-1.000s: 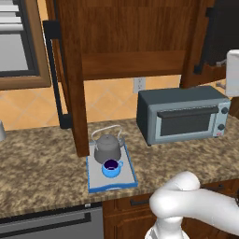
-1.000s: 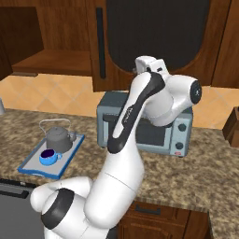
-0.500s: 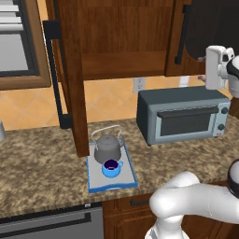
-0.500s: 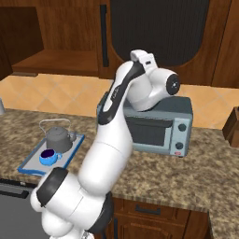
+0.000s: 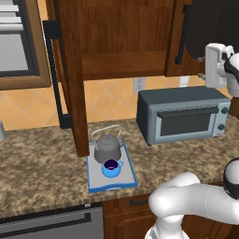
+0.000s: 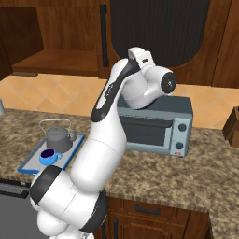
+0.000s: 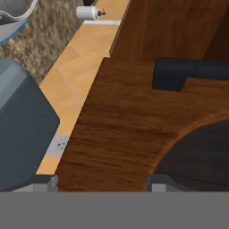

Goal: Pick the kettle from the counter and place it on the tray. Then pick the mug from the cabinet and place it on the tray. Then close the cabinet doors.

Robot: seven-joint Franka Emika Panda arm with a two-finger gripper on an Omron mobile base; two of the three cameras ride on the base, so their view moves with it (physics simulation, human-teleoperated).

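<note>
Taking the toaster oven (image 5: 183,115) as the landmark and going from left to right: well to its left on the speckled surface (image 5: 37,163) lies the tray (image 5: 94,177), with the kettle (image 5: 108,148) standing on its far half and the mug (image 5: 110,168) just in front of the kettle, so both placements look done. Above the tray, the left cabinet door (image 5: 70,70) stands swung out, edge-on, its black bar handle (image 5: 55,79) on the outer face. The cabinet (image 5: 123,42) is open between the doors, its shelf bare. Above the oven's right end, the right cabinet door (image 6: 156,30) is already shut, and the hand (image 5: 214,65) sits right at it.

In the hand view the fingers (image 7: 152,184) show only as small tips against the door's wood, close to the end of its bar handle (image 7: 172,74); how far apart they stand cannot be told, and they appear to hold nothing.

The step in hand seems to be closing the left door. A flat, steady push on the panel near the handle edge, following the door's arc around its hinge, should do well; pressing too near the hinge would waste force. The wrist should stay clear of the oven top below.
</note>
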